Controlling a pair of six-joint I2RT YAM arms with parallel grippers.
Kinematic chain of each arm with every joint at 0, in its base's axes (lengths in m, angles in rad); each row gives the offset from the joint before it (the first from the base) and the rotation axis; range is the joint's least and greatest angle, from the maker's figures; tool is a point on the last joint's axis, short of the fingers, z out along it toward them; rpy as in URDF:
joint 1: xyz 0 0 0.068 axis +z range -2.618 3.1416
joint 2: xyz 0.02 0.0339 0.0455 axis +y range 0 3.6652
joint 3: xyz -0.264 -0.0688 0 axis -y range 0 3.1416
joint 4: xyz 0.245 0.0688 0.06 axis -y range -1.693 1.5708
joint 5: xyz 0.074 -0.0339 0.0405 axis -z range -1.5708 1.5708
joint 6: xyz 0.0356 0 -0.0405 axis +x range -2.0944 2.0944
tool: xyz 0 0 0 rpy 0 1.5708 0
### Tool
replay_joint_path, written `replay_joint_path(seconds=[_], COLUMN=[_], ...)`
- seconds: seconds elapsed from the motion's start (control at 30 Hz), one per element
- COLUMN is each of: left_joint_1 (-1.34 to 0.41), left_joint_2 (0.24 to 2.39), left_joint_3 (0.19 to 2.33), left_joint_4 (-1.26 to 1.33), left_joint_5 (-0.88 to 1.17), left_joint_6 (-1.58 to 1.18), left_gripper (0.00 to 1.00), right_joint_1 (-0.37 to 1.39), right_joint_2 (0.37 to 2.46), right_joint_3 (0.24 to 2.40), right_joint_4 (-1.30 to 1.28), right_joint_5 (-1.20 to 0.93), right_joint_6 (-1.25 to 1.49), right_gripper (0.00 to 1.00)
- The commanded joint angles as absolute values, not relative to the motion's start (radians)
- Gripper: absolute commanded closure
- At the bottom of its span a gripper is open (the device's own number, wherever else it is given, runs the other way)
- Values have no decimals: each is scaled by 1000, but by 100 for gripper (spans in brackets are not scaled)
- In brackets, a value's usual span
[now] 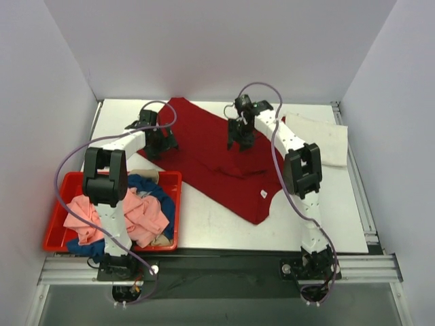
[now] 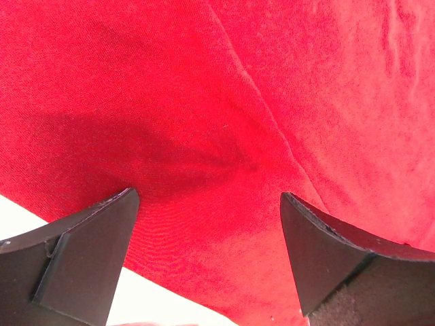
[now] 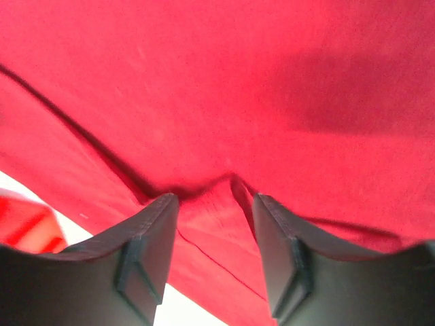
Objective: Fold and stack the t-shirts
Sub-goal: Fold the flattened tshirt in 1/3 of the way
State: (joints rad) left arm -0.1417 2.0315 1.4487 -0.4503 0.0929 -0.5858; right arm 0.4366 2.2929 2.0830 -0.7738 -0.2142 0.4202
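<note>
This is a robot test cell in a lab, not a home or a shop. Plain white walls point(image 1: 224, 47) rise beyond the left fingers point(image 1: 155, 144) and the right fingers point(image 1: 239, 139), and also on the outer side of each, boxing in a white bench point(image 1: 217, 224). Nearer than both pairs of fingers, a metal rail point(image 1: 224, 269) edges the bench. The left arm's base point(image 1: 122, 268) and the right arm's base point(image 1: 309, 265) are bolted there. Loose cables point(image 1: 256, 83) loop along the arms. A red plastic bin point(image 1: 54, 234) sits nearer than the left fingers.
</note>
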Motion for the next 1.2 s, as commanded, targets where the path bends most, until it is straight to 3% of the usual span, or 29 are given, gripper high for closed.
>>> replay_joint_path(seconds=[0.0,0.1,0.4,0.97,1.17], left_joint_1=[-130,-130,-132,-130,-130], left_joint_2=[2022,2019,2033,2011,2014], left_joint_3=[1411,1407,1394,1379,1382], left_joint_4=[-503,-508,-495,-505,-512], left_joint_5=[83,84,90,83,83], left_joint_6=[-565,-560,-568,-560,-555], left_gripper=[3,3,3,3,3], right_joint_1=[410,402,463,451,449], right_joint_2=[2299,2275,2161,2272,2309], right_joint_3=[2190,2183,1855,1894,1921], right_joint_4=[-804,-804,-747,-693,-681], right_joint_5=[-244,-270,-321,-275,-304], right_joint_6=[469,471,431,397,382], right_gripper=[49,47,47,48,56])
